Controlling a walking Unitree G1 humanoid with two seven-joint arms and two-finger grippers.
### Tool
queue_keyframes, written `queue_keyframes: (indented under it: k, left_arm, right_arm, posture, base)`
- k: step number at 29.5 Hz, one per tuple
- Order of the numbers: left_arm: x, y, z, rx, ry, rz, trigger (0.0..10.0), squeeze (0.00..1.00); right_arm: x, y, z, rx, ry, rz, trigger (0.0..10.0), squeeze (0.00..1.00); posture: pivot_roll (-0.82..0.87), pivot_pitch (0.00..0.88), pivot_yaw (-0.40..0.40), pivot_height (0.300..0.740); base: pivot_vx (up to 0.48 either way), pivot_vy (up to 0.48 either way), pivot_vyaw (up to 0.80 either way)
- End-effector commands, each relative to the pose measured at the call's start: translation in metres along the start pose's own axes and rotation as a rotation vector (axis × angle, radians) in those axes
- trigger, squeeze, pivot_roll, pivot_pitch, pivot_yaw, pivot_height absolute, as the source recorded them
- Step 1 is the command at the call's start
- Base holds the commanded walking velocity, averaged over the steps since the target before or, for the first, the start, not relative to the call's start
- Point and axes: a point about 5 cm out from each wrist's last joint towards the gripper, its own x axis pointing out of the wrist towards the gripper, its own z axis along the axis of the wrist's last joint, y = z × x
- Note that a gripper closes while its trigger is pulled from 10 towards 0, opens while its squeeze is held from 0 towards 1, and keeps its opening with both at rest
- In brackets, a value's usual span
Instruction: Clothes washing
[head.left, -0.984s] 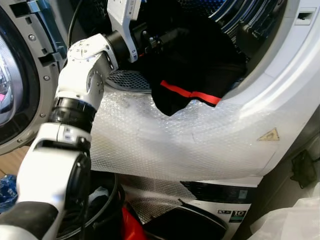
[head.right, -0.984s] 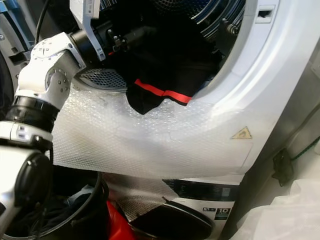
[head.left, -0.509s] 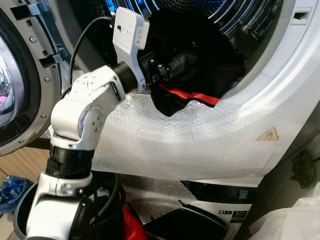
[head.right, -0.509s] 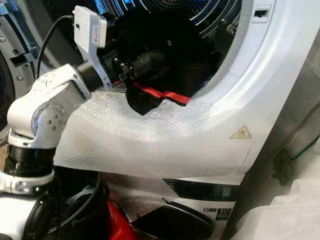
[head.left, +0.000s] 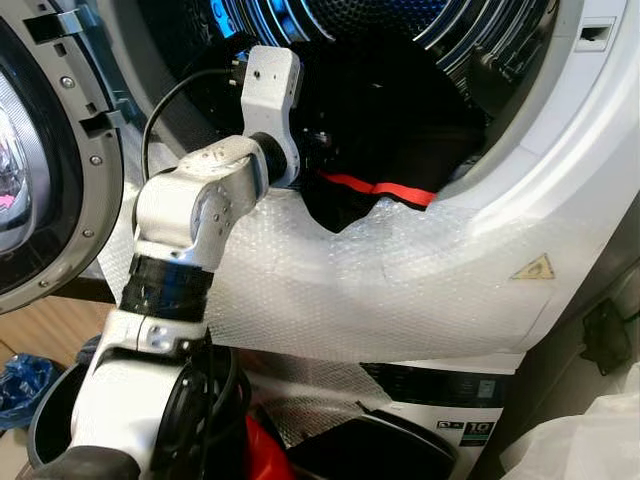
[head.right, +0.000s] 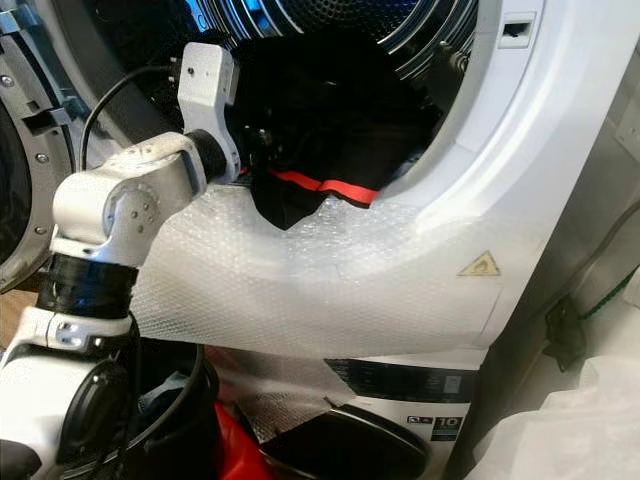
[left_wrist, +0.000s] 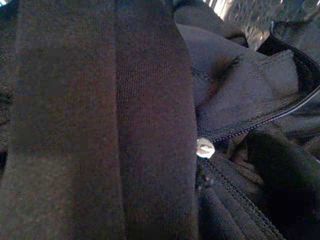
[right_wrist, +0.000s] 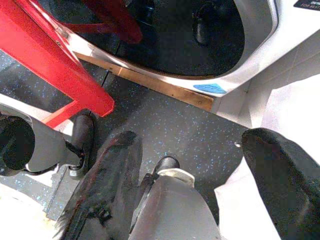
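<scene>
A black garment (head.left: 400, 130) with a red stripe (head.left: 385, 187) fills the mouth of the washing machine's drum (head.left: 400, 30), its lower fold hanging over the door rim at about six o'clock of the opening and resting on the bubble wrap (head.left: 380, 280) taped across the white front panel (head.left: 570, 200). The left gripper (head.left: 318, 160) reaches into the opening from nine o'clock, buried in the dark cloth just above the stripe; whether its jaws are apart or clamped cannot be told, since the fabric hides the fingers. In the left wrist view, dark knit folds press close, with a seam and a small pale snap (left_wrist: 205, 148). The open door (head.left: 45, 150) stands at the far left. The right gripper (right_wrist: 200, 165) hangs low over a speckled floor (right_wrist: 170, 120), its two black fingers (right_wrist: 107, 175) spread apart and holding nothing, beside a red frame (right_wrist: 55, 60).
</scene>
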Motion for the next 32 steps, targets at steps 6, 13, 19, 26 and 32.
queue_keyframes:
  k: [6, 13, 19, 26, 32]
  left_arm:
    - [0.002, 0.007, -0.017, 0.002, 0.096, 0.015, 10.0, 0.00]
    - [0.022, 0.025, -0.006, 0.007, 0.111, -0.082, 10.0, 0.00]
    - [0.026, 0.048, -0.003, 0.023, 0.023, 0.046, 10.0, 0.00]
    - [0.021, 0.065, 0.022, -0.012, -0.142, 0.169, 10.0, 0.00]
    - [0.016, 0.075, 0.038, -0.016, -0.229, 0.268, 10.0, 0.00]
  right_arm:
    - [-0.001, 0.005, -0.004, 0.007, 0.016, 0.012, 10.0, 0.00]
    - [-0.005, 0.005, -0.016, 0.013, 0.030, 0.010, 10.0, 0.00]
    - [-0.010, -0.009, -0.032, 0.017, 0.046, -0.030, 10.0, 0.00]
    - [-0.020, -0.021, -0.056, 0.024, 0.079, -0.064, 10.0, 0.00]
    - [-0.020, -0.025, -0.056, 0.004, 0.070, -0.062, 10.0, 0.00]
  posture:
    - [0.03, 0.000, 0.135, 0.740]
    - [-0.05, 0.000, 0.132, 0.740]
    - [-0.12, 0.000, 0.125, 0.740]
    - [-0.18, 0.031, 0.114, 0.740]
    - [-0.19, 0.066, 0.100, 0.740]
  base:
    - [0.000, 0.000, 0.00]
    - [0.000, 0.000, 0.00]
    - [0.000, 0.000, 0.00]
    - [0.000, 0.000, 0.00]
    - [0.000, 0.000, 0.00]
